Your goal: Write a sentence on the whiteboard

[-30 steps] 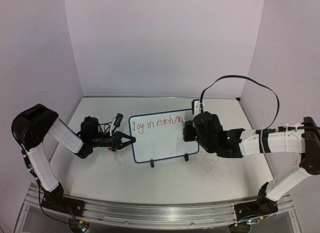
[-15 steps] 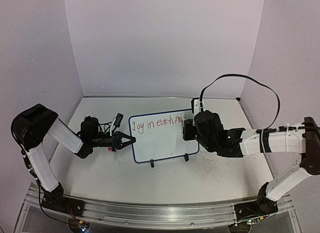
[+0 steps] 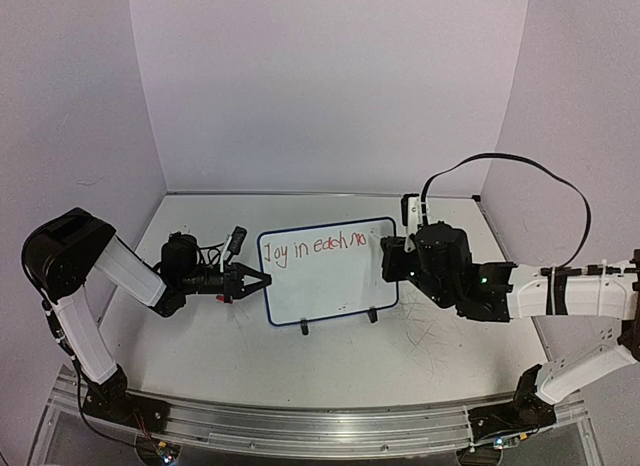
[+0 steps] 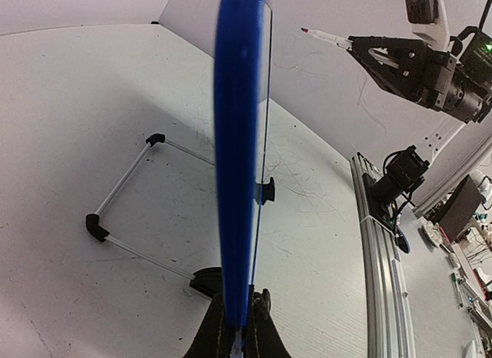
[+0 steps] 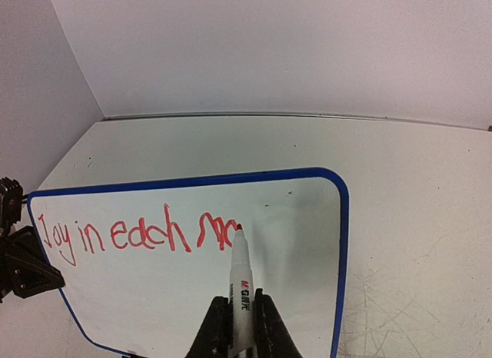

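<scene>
Near the middle of the tabletop (image 3: 200,356) stands the whiteboard (image 3: 330,286), propped on two black feet (image 3: 304,328), its face turned toward the arms. The left hand (image 3: 258,281) reaches in low from the left and is closed on the board's left edge. The right hand (image 3: 390,261) hovers just off the board's upper right corner, pinched shut around a marker (image 5: 242,285).

The sentence (image 3: 313,245) runs in red along the top of the board and reads "Joy in each mo". To the right of the last letter a stretch of bare white face runs up to the blue rim (image 5: 343,243), and the whole lower half of the board is unwritten. Beyond the right edge the scuffed tabletop lies open as far as the side wall, and there is more open tabletop between the board and the rail (image 3: 300,416) at the near edge.

From overhead the marker is hidden behind the right hand. The right wrist view shows it clearly, tip up, lying over the end of "mo". The left wrist view looks straight along the board, edge-on, with both fingers (image 4: 219,339) pressed to the rim. From there the marker's red tip sits a little apart from the face rather than on it. That same view shows a wire stand (image 4: 123,181) behind the board.
</scene>
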Controlling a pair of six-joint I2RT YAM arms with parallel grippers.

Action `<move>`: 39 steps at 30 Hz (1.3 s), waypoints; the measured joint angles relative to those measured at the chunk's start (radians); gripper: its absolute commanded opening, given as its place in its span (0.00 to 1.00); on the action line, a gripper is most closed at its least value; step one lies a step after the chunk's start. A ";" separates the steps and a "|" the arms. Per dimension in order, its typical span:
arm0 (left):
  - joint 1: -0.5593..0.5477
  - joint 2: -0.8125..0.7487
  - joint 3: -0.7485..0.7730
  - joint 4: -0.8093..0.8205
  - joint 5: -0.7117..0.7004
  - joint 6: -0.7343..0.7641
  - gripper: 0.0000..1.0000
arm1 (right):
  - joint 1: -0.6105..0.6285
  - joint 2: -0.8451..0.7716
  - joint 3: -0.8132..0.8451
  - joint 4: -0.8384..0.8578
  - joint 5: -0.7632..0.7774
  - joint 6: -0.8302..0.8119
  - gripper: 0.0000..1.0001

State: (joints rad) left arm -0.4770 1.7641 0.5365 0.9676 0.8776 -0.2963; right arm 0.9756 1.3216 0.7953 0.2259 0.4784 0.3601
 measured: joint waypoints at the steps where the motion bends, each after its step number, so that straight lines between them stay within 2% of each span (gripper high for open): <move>1: 0.000 0.000 0.000 0.000 0.000 0.001 0.00 | 0.000 0.000 0.000 -0.002 -0.002 -0.003 0.00; 19: 0.000 -0.010 0.006 -0.030 -0.002 0.012 0.00 | -0.003 0.067 0.019 -0.003 -0.053 -0.037 0.00; 39: -0.001 -0.010 0.013 -0.044 -0.002 0.013 0.00 | -0.034 0.069 0.021 -0.009 -0.056 -0.086 0.00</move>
State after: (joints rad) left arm -0.4782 1.7538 0.5499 0.9237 0.8757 -0.2832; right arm 0.9417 1.3903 0.8165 0.2165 0.4221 0.2741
